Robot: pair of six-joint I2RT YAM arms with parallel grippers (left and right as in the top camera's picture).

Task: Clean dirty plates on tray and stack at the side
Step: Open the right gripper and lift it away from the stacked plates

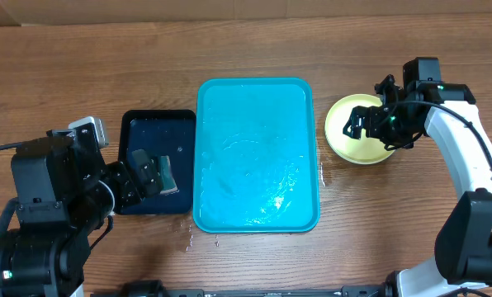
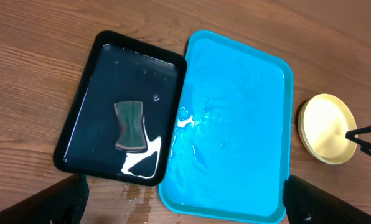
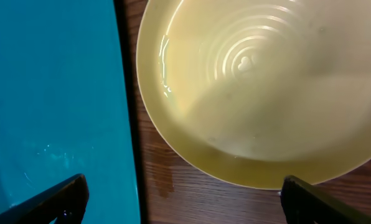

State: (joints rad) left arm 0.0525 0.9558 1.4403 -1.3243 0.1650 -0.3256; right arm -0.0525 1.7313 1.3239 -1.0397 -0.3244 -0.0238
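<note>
Wood-grain counter (image 1: 246, 49) carries a large turquoise rectangular plastic tray (image 1: 254, 99) at its middle, wet and glistening. Just right of it sit the round lime-green-rimmed plastic plates (image 1: 345, 132), seemingly stacked, though I cannot tell how many. The right gripper (image 3: 184, 199) hovers over them, fingers spread wide. The left gripper (image 1: 149, 175), likewise spread, hangs above a small dark navy tray (image 2: 86, 124) holding a dark sponge (image 2: 129, 126).
</note>
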